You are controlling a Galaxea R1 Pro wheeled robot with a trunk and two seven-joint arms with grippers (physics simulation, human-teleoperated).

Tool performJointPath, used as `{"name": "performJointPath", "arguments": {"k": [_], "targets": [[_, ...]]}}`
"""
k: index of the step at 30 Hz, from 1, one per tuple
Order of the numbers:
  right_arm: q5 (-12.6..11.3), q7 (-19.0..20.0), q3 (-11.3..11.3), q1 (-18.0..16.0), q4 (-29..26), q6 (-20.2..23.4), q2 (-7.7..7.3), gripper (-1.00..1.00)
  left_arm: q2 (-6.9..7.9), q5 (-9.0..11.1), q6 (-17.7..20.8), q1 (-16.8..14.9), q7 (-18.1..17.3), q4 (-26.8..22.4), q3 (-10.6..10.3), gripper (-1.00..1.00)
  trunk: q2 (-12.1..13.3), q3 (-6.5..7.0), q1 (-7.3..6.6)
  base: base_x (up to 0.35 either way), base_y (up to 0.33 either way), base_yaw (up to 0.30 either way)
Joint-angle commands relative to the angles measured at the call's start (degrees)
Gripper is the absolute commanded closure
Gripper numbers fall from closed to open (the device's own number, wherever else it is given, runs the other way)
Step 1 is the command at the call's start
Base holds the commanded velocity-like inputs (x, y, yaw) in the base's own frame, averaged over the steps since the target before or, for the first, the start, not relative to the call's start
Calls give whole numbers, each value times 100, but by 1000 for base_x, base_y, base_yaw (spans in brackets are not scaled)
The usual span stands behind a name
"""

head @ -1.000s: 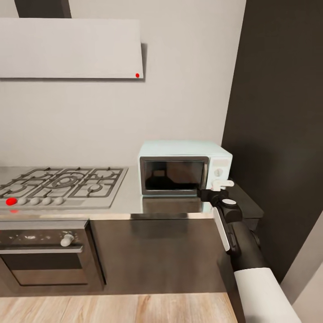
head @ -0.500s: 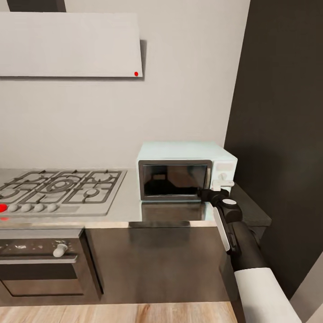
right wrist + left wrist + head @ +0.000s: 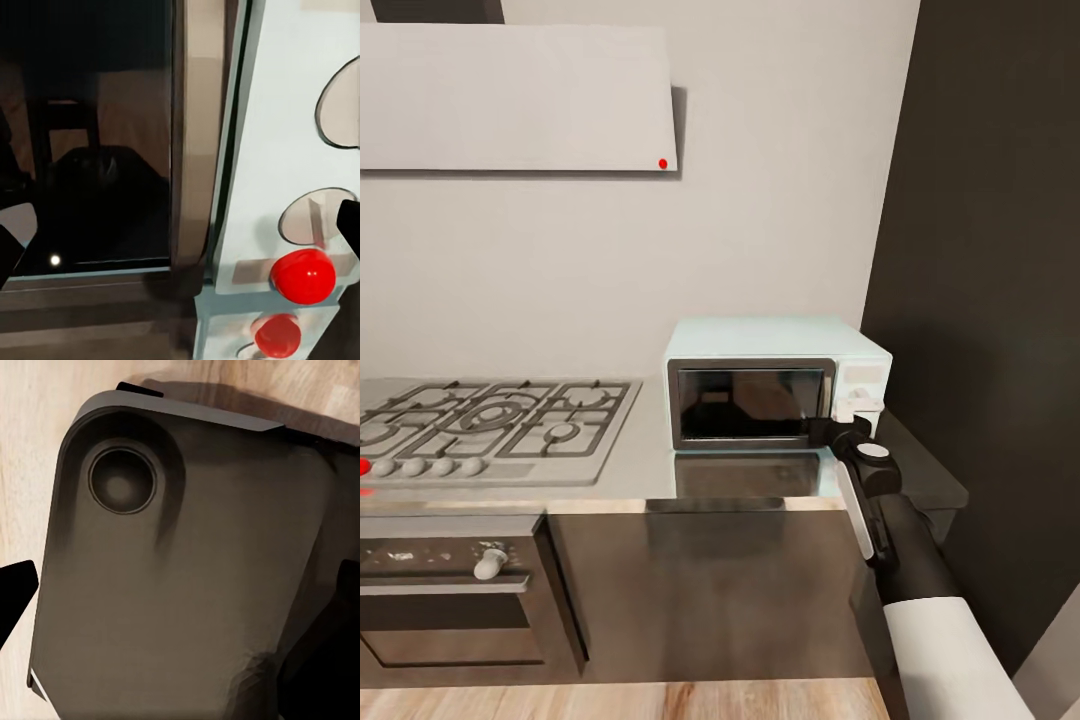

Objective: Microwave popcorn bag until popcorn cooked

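The pale mint microwave [image 3: 775, 345] stands on the grey glossy countertop [image 3: 640, 465] against the wall, its dark glass door [image 3: 750, 403] shut. My right gripper [image 3: 857, 405] hovers at the microwave's right front, by the knob panel. In the right wrist view the gripper [image 3: 180, 232] is open. Between its dark fingertips [image 3: 349, 219] lie the door's steel frame [image 3: 196, 142], a round knob [image 3: 316, 217] and a red button [image 3: 302, 274]. The popcorn bag and the popcorn are out of view. My left gripper [image 3: 180, 585] is open above my own dark base [image 3: 187, 570].
A gas hob [image 3: 490, 425] with grey grates lies left of the microwave, a steel built-in oven [image 3: 455, 600] below it. A dark tall panel [image 3: 990, 250] closes the right side. A white hood [image 3: 510, 95] hangs on the wall. Wooden floor [image 3: 660, 700] runs along the cabinets.
The head view has shifted a little, sliding the hob and oven left. My right gripper has edged slightly closer to the microwave's control panel.
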Motion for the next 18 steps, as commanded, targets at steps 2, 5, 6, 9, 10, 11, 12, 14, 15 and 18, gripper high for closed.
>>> {"name": "performJointPath", "arguments": {"k": [2, 5, 6, 9, 10, 11, 12, 14, 15, 18], "targets": [[13, -2, 6, -4, 0, 39, -5, -100, -2, 25, -15, -2, 4, 0, 8, -100, -3, -6, 0, 0, 0, 0], [60, 402, 6, -4, -3, 63, -56, -100, -10, 25, -15, -2, 4, 0, 8, -100, -3, -6, 0, 0, 0, 0], [61, 406, 6, -4, -4, 65, -56, -100, -10, 25, -15, -2, 2, 0, 8, -100, -3, -6, 0, 0, 0, 0], [71, 414, 6, -4, 1, 66, -57, -100, -3, 25, -15, -2, 4, 0, 8, -100, -3, -6, 0, 26, 0, 0], [72, 414, 6, -4, 1, 66, -57, -100, -3, 25, -15, -2, 4, 0, 8, -100, -3, -6, 0, 110, 0, 0], [74, 414, 6, -4, 2, 61, -57, -100, -2, 25, -15, -2, 5, 0, 8, -100, -3, -6, 0, 123, 0, 0], [78, 415, 6, -4, 2, 53, -57, -100, -2, 25, -15, -2, 3, 0, 8, -100, -3, -6, 0, 135, 0, 0], [78, 406, 6, -4, 3, 44, -57, -100, -2, 25, -15, -2, 4, 0, 8, -100, -3, -6, 0, 125, 0, 0], [78, 401, 6, -4, 3, 42, -57, -100, -2, 25, -15, -2, 3, 0, 8, -100, -3, -6, 0, 112, 0, 0], [76, 375, -1, -4, -2, 35, -61, -100, -2, 25, -15, -2, 4, 0, 11, -100, -3, -6, 0, 47, 0, 0]]}}
